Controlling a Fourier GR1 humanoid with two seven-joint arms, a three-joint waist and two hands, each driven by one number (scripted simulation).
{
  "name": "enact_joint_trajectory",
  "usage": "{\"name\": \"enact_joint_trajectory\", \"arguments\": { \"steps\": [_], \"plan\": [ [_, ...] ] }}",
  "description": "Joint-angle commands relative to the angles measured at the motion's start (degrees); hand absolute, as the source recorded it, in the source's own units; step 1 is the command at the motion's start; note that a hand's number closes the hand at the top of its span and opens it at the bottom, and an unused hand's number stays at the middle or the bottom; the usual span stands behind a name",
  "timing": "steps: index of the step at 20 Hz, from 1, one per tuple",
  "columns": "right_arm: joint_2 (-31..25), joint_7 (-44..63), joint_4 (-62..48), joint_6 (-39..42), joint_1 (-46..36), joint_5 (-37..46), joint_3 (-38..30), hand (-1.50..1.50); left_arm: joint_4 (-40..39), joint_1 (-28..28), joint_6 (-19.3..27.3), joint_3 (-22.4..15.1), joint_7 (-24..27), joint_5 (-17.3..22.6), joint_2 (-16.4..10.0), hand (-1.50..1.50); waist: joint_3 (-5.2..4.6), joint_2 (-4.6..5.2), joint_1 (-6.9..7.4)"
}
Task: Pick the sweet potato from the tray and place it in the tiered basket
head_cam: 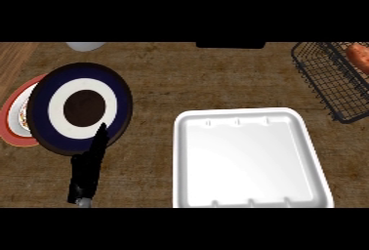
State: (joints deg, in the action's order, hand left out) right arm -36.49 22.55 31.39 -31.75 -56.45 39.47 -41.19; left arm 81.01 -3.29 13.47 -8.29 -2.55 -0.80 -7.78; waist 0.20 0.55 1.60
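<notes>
1. As the view looks steeply down on a brown wood-grain bench (158,73), only one hand shows: the left hand (90,163), black, coming in from the lower edge.
2. This hand is seen edge-on, with its fingers straight and pointing away from the robot. It is open and has hold of nothing.
3. Its fingertips overlap the near rim of a dark blue plate (45,110) with a white ring and a dark centre. Whether they touch the plate cannot be told.
4. A red-rimmed plate (14,119) lies partly under the blue one, beyond the hand and to its left.
5. The right hand is not in view.
6. Near the hand on its right lies the white tray (252,161), shallow and round-cornered. No sweet potato shows in it.
7. Well apart from the hand, far to its right and further out, stands the tiered basket (324,83) of black wire, cut off by the view's edge.
8. Inside the basket lies the orange sweet potato (358,54), only partly in view.
9. Judged from this, the pick and the placing look done, and little seems left but drawing the arms back
</notes>
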Motion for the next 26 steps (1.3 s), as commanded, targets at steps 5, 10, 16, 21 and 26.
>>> {"name": "enact_joint_trajectory", "arguments": {
  "steps": [5, 10, 16, 21, 26],
  "plan": [
    [-4.15, -0.95, 5.50, -13.03, 2.72, 0.61, -1.66, -1.50, -2.52, -0.41, 1.80, 0.41, 1.61, -0.57, 2.14, 0.00, -0.26, -0.58, -1.93],
    [-5.45, 8.26, 15.48, -13.09, 9.64, 1.68, -2.58, -1.50, 0.26, -3.03, 0.76, 2.05, 0.11, 0.46, -0.32, 0.00, -0.40, -1.72, -4.36],
    [-5.45, 13.09, 32.65, -3.73, 23.27, -4.76, -7.91, -1.50, 0.53, -5.16, 0.99, 3.94, 1.24, 1.18, -1.13, 0.00, -0.37, -2.23, -6.79],
    [-3.08, 15.33, 46.52, 4.47, 35.08, -9.62, -12.16, -1.50, -0.89, -6.20, 1.85, 4.84, 2.24, 1.18, -0.85, 0.00, -0.42, -2.59, -9.43],
    [-0.39, 17.07, 62.37, 15.08, 46.56, -18.10, -18.54, -1.50, 2.42, -7.55, 2.32, 4.36, 0.71, 1.24, -0.57, 0.00, -0.33, -2.52, -9.22]
  ]
}}
